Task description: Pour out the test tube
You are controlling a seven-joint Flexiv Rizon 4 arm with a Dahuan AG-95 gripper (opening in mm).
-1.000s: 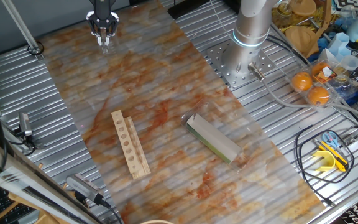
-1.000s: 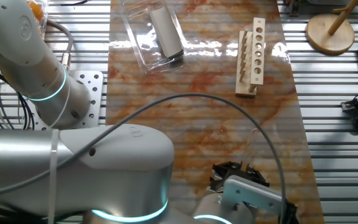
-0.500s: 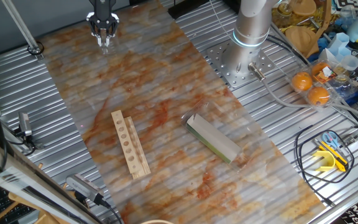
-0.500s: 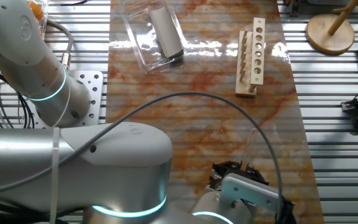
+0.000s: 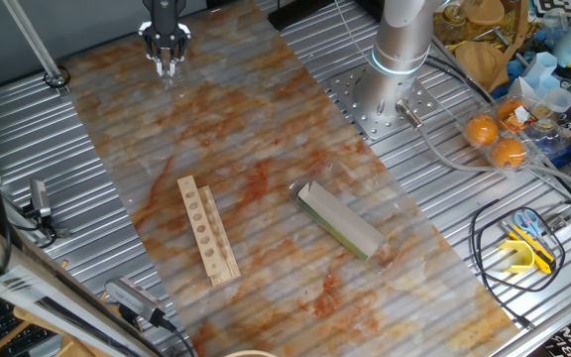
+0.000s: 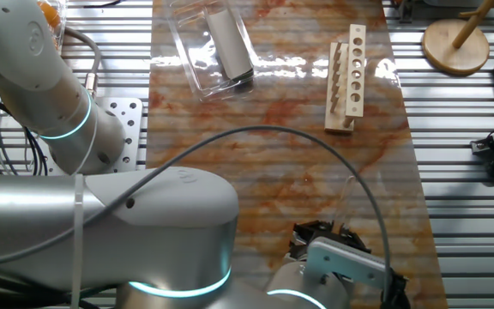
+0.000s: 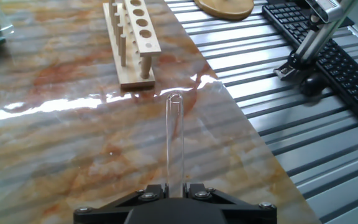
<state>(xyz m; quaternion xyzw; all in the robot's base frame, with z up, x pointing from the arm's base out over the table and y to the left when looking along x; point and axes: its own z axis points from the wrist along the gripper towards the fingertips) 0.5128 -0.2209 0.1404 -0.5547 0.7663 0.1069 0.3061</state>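
A clear glass test tube (image 7: 175, 137) sticks out straight ahead from between my fingers in the hand view, its round end over the marbled table. My gripper (image 7: 176, 186) is shut on its other end. The tube looks empty, though its contents are hard to tell. In one fixed view the gripper (image 5: 165, 61) hangs over the far end of the table. In the other fixed view the gripper (image 6: 326, 233) sits at the bottom edge, with the tube (image 6: 347, 196) faint above it. The wooden rack (image 7: 132, 37) lies ahead and to the left.
The wooden tube rack (image 5: 207, 230) has empty holes. A clear box holding a grey-green block (image 5: 340, 220) lies beside it. A keyboard (image 7: 328, 43) and a wooden disc (image 7: 225, 7) sit on the metal slats to the right. The arm's base (image 5: 399, 59) stands at the table's side.
Almost nothing differs; the hand has shifted only very slightly and still holds the tube.
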